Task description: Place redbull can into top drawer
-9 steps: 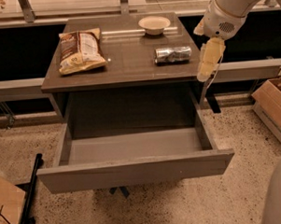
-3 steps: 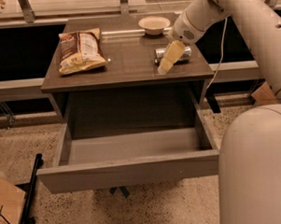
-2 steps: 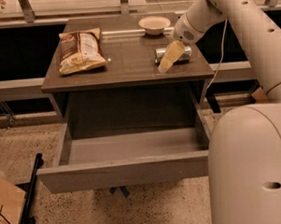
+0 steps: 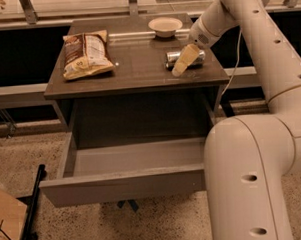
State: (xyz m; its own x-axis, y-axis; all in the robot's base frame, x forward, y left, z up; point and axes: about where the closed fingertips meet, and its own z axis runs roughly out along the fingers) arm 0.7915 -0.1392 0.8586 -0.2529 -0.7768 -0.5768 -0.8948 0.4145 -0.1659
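**A:** Entry, largest item first. What fills the camera view?

**B:** The robot's thick white jointed arm (image 4: 253,177) fills the right side. It rises from the lower right and bends over the dark brown wooden cabinet (image 4: 138,75). Below the cabinet top, the wide shallow grey top drawer (image 4: 123,185) is pulled well out. Its grey inner floor is bare.

**A:** Items on the cabinet top?

**B:** A crumpled brown-yellow chip bag (image 4: 86,54) lies at the left. A small round beige bowl (image 4: 165,26) sits at the back, right of centre. The slim shiny silver redbull can (image 4: 199,56) lies on its side near the right edge, in front of the bowl and apart from it.

**A:** Tool state?

**B:** The beige two-finger gripper (image 4: 179,68) points down at the can, and its pale tip crosses in front of the can's middle. How far open it is, I cannot tell. I also cannot tell whether it grips the can or only overlaps it from this angle.

**A:** Progress?

**B:** Judged early. The drawer is open and ready, and the gripper has reached the can. The can rests on the cabinet top, not lifted. Remaining steps: a secure grasp, a lift, a carry forward and down, and release inside the drawer.
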